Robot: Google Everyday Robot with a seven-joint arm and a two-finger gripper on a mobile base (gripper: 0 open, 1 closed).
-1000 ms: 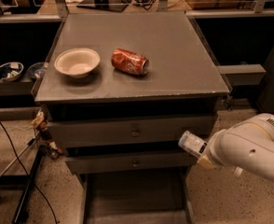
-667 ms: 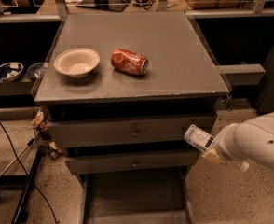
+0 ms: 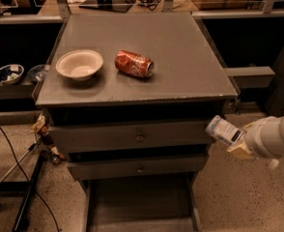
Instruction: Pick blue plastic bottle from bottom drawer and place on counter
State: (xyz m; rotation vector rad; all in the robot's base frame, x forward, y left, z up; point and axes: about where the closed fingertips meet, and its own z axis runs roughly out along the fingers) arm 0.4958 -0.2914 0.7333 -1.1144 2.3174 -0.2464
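Gripper (image 3: 236, 144), lower right of frame, is clamped on the blue plastic bottle (image 3: 223, 130), which juts up-left from it. Both have risen and shifted right within the last couple of seconds, clear of the open bottom drawer (image 3: 137, 202), so extraction is judged complete. The counter (image 3: 180, 57) lies higher, up-left; placement outstanding

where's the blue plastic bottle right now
The blue plastic bottle is at the right of the camera view, held by the gripper beside the cabinet's right edge, lower than the counter and higher than the open bottom drawer.
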